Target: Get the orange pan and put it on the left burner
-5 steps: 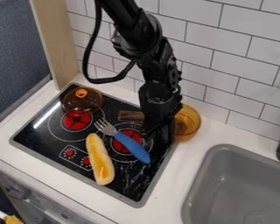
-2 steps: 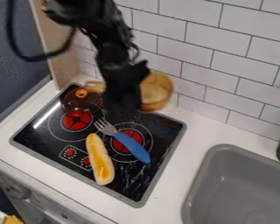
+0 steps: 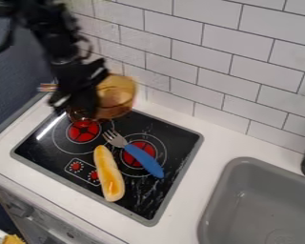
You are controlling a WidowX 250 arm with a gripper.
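Observation:
Blurred at the upper left, my gripper (image 3: 76, 105) is shut on the orange pan (image 3: 116, 97). The see-through amber bowl of the pan hangs to the right of the gripper, in the air above the back left of the stove, and its handle sticks out on the left side. Below the gripper and slightly to the right lies the red left burner (image 3: 84, 132), with nothing on its visible part. A brown see-through lid at the stove's back left corner is mostly hidden behind the gripper and the pan.
A fork with a blue handle (image 3: 143, 160) lies across the right burner (image 3: 139, 153). Left of it is a bread roll (image 3: 109, 174) on the black stovetop (image 3: 158, 198). The grey sink (image 3: 263, 205) is at right; a tiled wall (image 3: 231, 66) stands behind.
The gripper has moved left from the stove's right side with the orange pan, which has left its place at the right back edge. The fork, bread and stove have not moved.

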